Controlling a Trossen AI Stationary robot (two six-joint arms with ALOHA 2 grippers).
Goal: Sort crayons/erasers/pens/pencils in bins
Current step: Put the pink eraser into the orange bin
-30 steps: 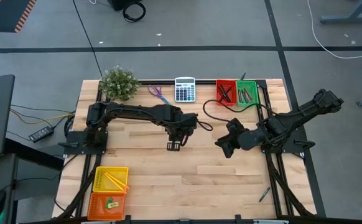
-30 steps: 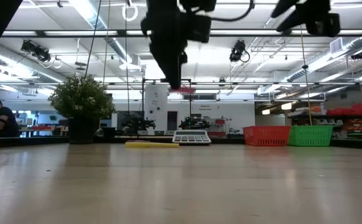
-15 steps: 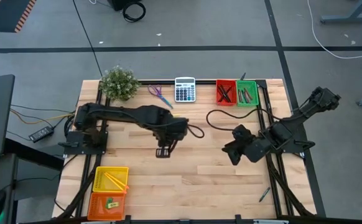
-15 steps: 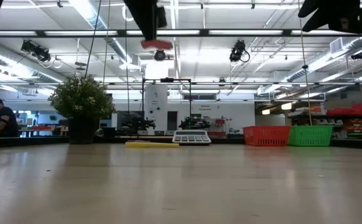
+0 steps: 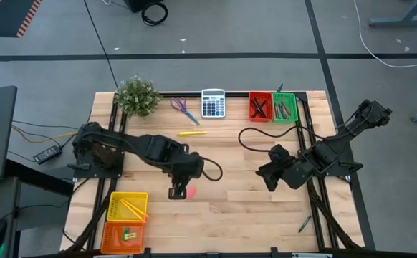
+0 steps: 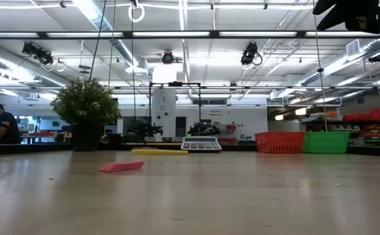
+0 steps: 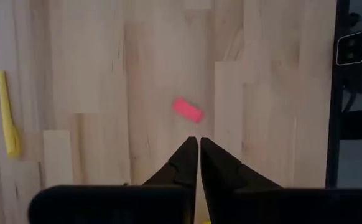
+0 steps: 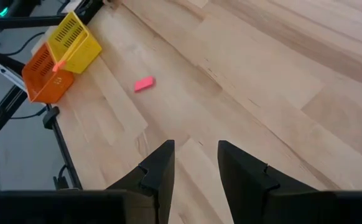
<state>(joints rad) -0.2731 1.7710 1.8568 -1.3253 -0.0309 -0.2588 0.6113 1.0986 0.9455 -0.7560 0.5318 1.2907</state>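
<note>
A pink eraser (image 5: 191,192) lies flat on the wooden table, also seen in the low view (image 6: 121,166) and the left wrist view (image 7: 188,109). My left gripper (image 5: 175,193) hangs above the table just left of it, shut and empty (image 7: 198,146). A yellow pen (image 5: 192,132) lies farther back. The yellow bin (image 5: 127,206) and orange bin (image 5: 125,235) stand at the near left; the red bin (image 5: 259,106) and green bin (image 5: 285,107) stand at the far right. My right gripper (image 5: 263,173) waits open at the right (image 8: 196,162).
A potted plant (image 5: 137,95), purple scissors (image 5: 183,109) and a grey calculator (image 5: 213,102) line the far edge. A dark pen (image 5: 304,223) lies by the frame rail at the near right. Bare wood spans the middle of the table.
My left gripper has swung toward the table's near left and risen, carrying the pink eraser up out of the low view. The eraser has since fallen from it and lies on the table. My right gripper drew back a little toward the right edge.
</note>
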